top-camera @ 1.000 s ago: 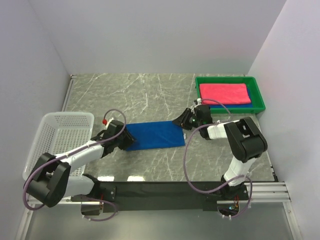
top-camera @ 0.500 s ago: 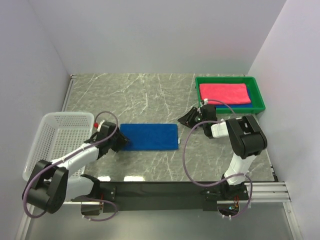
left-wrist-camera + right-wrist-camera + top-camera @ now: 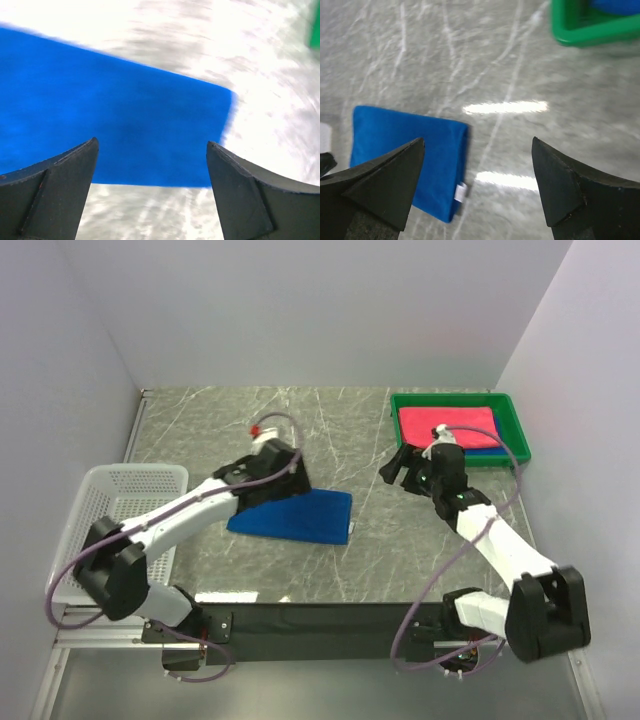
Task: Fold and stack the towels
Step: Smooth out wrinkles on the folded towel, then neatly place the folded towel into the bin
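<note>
Fingers of the left gripper (image 3: 151, 145): standing wide apart with nothing between them, hovering just over the folded blue towel (image 3: 295, 515) near the middle of the overhead frame.
Fingers of the right gripper (image 3: 477, 141): also spreading wide and gripping nothing, hanging above the marble table (image 3: 330, 430) right of centre, between that towel and the green tray (image 3: 515, 430).
Why the jaws are standing so: judging from the spread fingers and the flat cloth, the left arm has probably just let go and is getting ready to grip the fold again. A fresh grip for carrying it to the tray is likely what the task is calling for next.
Folded blue towel: lying flat on the table as a tidy, slightly skewed rectangle. Its right edge is running straight, and a small white tag (image 3: 461, 191) is sticking out at the lower right corner. No loose flap is showing.
Pink-red towel (image 3: 448, 425): sitting folded in the tray at the upper right, covering most of it.
Second blue towel (image 3: 615, 5): peeking out from under the pink-red one, so the stack is apparently waiting for one more.
White lattice basket (image 3: 120, 500): standing at the left edge, beside the left arm.
</note>
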`<state>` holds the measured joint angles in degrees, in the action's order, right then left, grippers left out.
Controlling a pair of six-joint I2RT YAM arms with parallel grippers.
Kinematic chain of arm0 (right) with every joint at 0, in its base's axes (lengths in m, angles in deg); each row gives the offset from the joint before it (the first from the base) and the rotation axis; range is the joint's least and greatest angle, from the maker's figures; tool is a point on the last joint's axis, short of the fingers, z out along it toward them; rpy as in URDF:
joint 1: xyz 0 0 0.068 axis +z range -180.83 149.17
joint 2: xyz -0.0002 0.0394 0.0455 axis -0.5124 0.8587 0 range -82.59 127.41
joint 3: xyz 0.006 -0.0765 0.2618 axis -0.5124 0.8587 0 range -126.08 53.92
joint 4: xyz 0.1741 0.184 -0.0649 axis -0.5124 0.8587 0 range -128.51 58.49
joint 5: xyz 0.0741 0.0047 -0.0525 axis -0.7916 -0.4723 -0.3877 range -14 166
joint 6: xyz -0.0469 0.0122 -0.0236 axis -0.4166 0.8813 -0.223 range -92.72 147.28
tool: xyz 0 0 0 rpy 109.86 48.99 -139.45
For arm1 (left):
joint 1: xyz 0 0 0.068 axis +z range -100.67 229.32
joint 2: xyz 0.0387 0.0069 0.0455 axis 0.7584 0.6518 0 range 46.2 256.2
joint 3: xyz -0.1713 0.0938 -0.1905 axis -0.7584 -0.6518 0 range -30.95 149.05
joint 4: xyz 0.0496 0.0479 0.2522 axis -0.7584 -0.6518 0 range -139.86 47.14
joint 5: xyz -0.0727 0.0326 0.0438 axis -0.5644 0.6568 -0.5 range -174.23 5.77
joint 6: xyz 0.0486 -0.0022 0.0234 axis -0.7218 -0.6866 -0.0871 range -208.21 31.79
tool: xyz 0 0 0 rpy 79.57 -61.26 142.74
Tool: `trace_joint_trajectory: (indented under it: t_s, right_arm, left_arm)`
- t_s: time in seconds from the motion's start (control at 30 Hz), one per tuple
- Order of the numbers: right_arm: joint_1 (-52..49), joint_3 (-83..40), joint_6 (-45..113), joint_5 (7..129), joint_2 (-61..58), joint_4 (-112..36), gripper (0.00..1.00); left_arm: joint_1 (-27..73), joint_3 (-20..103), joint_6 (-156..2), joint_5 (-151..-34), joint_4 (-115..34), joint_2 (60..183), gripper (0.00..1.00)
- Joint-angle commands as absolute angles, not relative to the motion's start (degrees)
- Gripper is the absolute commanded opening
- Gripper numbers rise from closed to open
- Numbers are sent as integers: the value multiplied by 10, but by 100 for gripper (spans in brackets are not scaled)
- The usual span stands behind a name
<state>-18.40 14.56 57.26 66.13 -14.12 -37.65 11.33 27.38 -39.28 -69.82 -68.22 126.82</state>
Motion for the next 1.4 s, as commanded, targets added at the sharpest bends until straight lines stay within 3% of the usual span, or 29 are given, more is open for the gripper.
trace_joint_trajectory:
  t_s: [0.0,0.13,0.4,0.63,0.77,0.93,1.03,1.07,1.13,1.17,1.2,1.37]
  right_arm:
    - [-196,159,543,732,-217,-277,94]
    - [-198,208,561,750,-275,-274,94]
    - [-201,275,589,749,-332,-295,92]
    - [-201,319,600,745,-350,-321,90]
    - [-201,329,608,730,-346,-334,90]
    - [-201,337,615,721,-346,-348,89]
    - [-202,341,626,711,-341,-362,89]
    - [-202,341,633,706,-338,-367,89]
    - [-203,346,642,691,-325,-380,89]
    - [-205,347,652,684,-316,-383,89]
    - [-205,351,658,671,-310,-400,89]
    - [-208,360,718,599,-246,-493,89]
  left_arm:
    - [35,349,-422,-631,-772,1334,93]
    - [-56,466,-413,-595,-827,1446,92]
    - [-124,609,-420,-564,-890,1611,73]
    - [-140,634,-429,-580,-880,1665,66]
    - [-140,638,-422,-582,-886,1697,55]
    - [-141,624,-408,-582,-901,1713,53]
    - [-141,603,-400,-582,-893,1715,36]
    - [-141,598,-396,-581,-890,1717,25]
    - [-141,583,-392,-579,-885,1714,17]
    - [-140,579,-391,-575,-883,1711,5]
    - [-140,571,-391,-575,-880,1707,1]
    - [-134,533,-403,-586,-828,1633,1]
